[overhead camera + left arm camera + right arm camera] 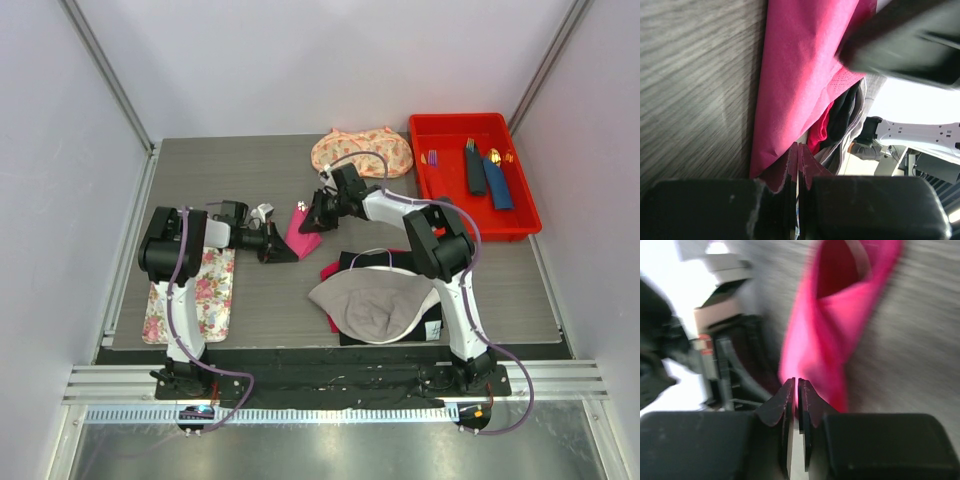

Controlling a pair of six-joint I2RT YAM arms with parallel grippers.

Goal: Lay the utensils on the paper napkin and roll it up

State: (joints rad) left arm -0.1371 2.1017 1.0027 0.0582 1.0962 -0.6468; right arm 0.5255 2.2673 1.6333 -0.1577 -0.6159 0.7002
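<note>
Currently left gripper (797, 167) pinching near corner of paper napkin (800, 75), jaws pressing fully together with pink fold running between them. Right gripper (795, 395) likewise closing tight, tips touching napkin edge; blur hiding whether paper is caught. Napkin lying loosely rolled mid-table (250, 170), between 2 grippers. Small shiny bit, possibly utensils (302, 206), poking from its far end. Grey cloth (375, 300) lying beside right arm; floral mat (190, 295) lying under left arm; red tray (450, 190) sitting far right, well apart.
</note>
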